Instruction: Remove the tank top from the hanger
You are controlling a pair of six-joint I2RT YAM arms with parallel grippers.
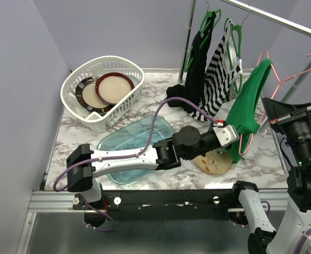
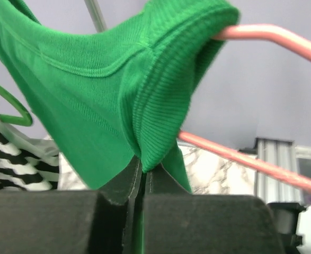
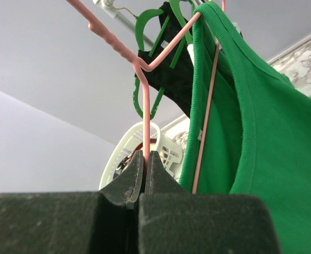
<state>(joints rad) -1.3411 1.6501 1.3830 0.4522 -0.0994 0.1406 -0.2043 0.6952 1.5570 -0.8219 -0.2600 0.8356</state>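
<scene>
Closest to the left wrist lens, the two black fingers of the left tool (image 2: 141, 168) are pressed together on a ribbed fold of the green tank top (image 2: 91, 90), with cloth bunched up out of the pinch. Only this view shows that bite. From above, the left tool (image 1: 230, 132) merely meets the lower edge of the tank top (image 1: 250, 100).

The right wrist view shows the right tool (image 3: 144, 159) clamped on a thin wire of the pink hanger (image 3: 144, 106), with the tank top (image 3: 272, 132) draped just beside it. In the overhead view the right tool (image 1: 274, 114) sits at the far right and its fingertips are hard to make out.

The tank top hangs on the pink hanger (image 1: 298, 74), below the metal rail (image 1: 282, 18) and above the right side of the marble surface (image 1: 144, 106).

Three garments hang there: the tank top, a striped one (image 1: 216, 79) and a black one (image 1: 197, 69). The latter two crowd close on the left, on what look like green hangers.

On the surface are one white basket (image 1: 76, 90) holding two plates, one clear bluish tray (image 1: 131, 148) and one patterned dish (image 1: 213, 161). The left arm partly covers the tray and the dish.
</scene>
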